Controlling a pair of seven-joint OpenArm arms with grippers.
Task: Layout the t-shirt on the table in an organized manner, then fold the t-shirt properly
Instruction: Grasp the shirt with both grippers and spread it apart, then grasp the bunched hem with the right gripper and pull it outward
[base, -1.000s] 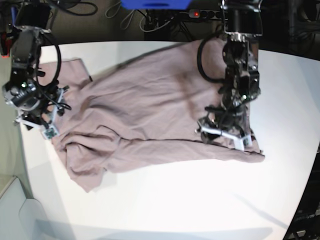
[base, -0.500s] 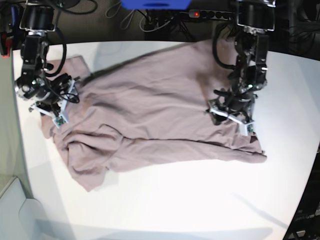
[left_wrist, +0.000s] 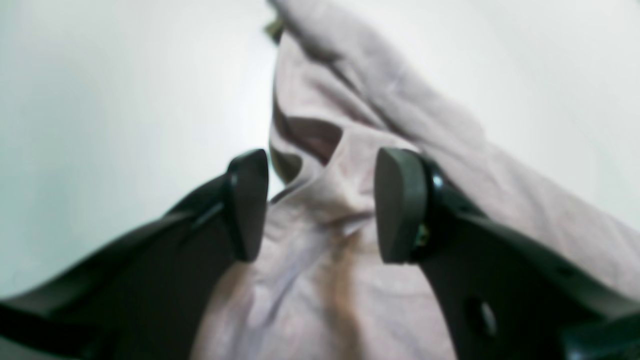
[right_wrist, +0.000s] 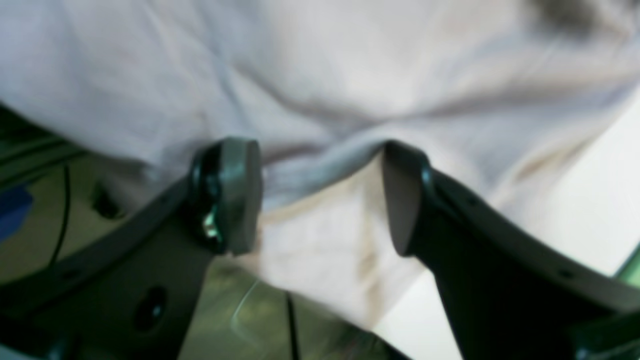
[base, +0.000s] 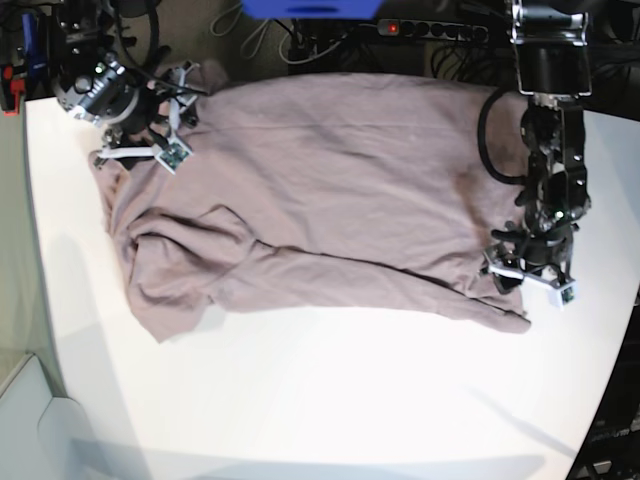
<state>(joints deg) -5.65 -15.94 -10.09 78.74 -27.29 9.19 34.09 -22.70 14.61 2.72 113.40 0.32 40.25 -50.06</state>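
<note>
My left jaws (left_wrist: 320, 205) and right jaws (right_wrist: 322, 197) stand open at the right and far left of the rumpled pink t-shirt (base: 330, 190) across the tabletop (base: 400, 400); gripping single edges should spread it flatter.

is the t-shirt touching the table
touching: the base view shows the t-shirt lying on the white table, its lower edge resting along the tabletop
</note>
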